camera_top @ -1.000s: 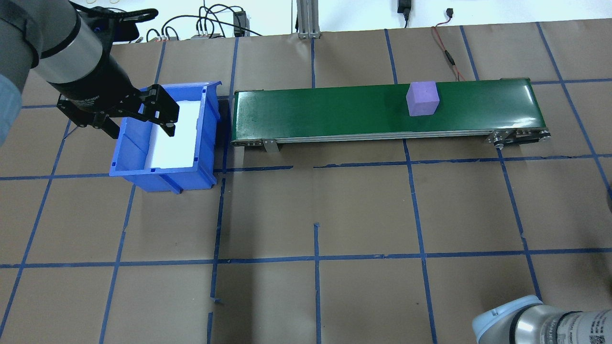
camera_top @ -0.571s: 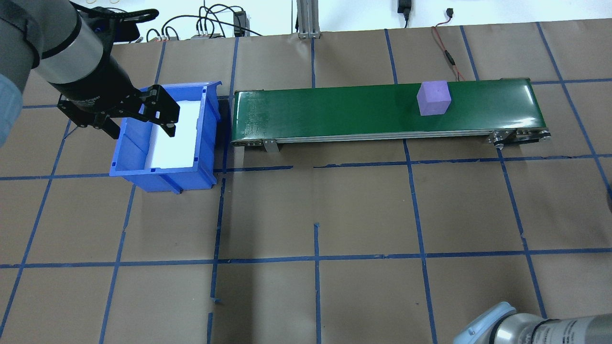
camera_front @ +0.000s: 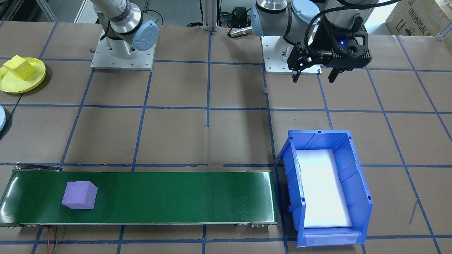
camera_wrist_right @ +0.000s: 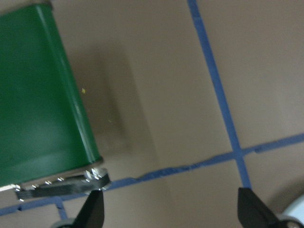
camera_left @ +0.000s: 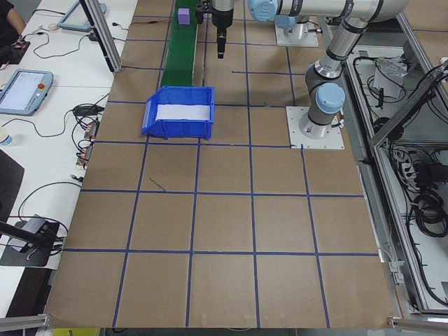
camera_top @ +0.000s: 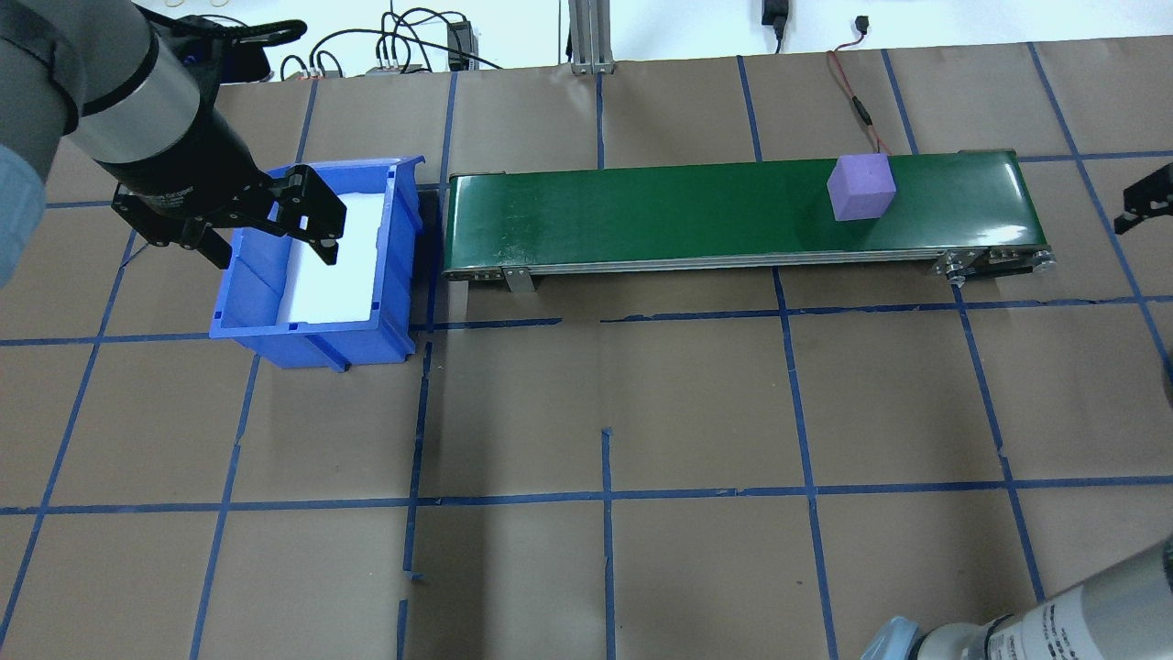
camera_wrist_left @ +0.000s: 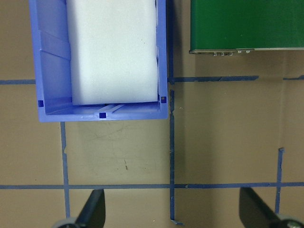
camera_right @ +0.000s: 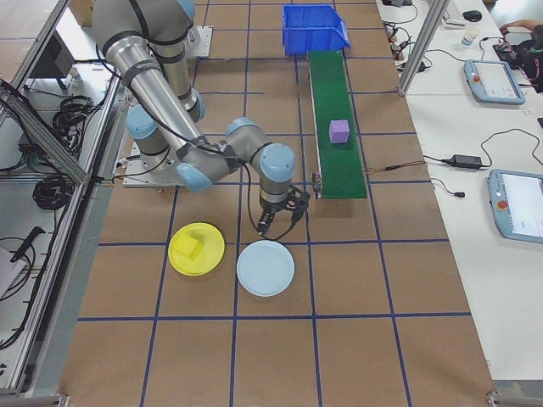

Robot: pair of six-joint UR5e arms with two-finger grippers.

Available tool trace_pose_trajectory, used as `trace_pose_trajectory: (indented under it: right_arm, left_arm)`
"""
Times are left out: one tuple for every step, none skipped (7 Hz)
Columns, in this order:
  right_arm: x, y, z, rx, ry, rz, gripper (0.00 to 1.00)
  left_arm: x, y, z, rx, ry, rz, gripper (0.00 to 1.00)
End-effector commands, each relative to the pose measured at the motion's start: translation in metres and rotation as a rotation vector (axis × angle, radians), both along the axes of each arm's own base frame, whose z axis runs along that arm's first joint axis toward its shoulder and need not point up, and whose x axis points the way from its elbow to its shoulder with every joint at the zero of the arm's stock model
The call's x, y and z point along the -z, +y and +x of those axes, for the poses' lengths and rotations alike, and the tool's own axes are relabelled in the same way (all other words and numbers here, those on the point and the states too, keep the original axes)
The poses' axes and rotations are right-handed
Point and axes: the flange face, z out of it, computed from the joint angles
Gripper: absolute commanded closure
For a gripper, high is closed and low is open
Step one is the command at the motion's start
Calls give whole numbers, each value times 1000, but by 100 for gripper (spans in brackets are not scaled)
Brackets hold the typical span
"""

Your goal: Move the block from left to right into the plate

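While the purple block (camera_top: 860,187) sits on the green conveyor belt (camera_top: 641,215) near its right end, the step in hand appears to be the pickup by the right gripper (camera_wrist_right: 171,209), which hovers just off that end of the belt over bare desk (camera_top: 696,403). Its jaws stand wide apart and hold nothing; the right wrist view shows only the belt's end roller and blue tape. The left gripper (camera_front: 314,72) hangs near the blue bin (camera_front: 326,187), jaws also spread and empty. The yellow plate (camera_right: 196,248) lies on the desk well apart from the belt, already carrying a yellow cube (camera_right: 193,249); a pale blue plate (camera_right: 265,268) lies just beside it. To do this step well, the right arm should probably centre over the block, square the jaws to two opposite flat faces, descend without touching the belt, and close gently since foam may squash. Release should aim at bare plate surface beside the yellow cube.
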Motion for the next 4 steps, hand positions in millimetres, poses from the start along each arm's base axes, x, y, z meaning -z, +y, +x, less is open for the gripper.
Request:
trace_pose_trajectory:
  right_arm:
    - [-1, -45, 54, -20, -147, -117, 0]
    - [5, -63, 85, -8, -145, -135, 0]
    - [1, -80, 139, -26, -192, -162, 0]
    - [8, -87, 151, -14, -215, -172, 0]
  left_arm:
    - [0, 0, 0, 0, 0, 0, 0]
    - [1, 0, 0, 2, 0, 2, 0]
    - [0, 0, 0, 2, 0, 0, 0]
    - [1, 0, 1, 0, -1, 2, 0]
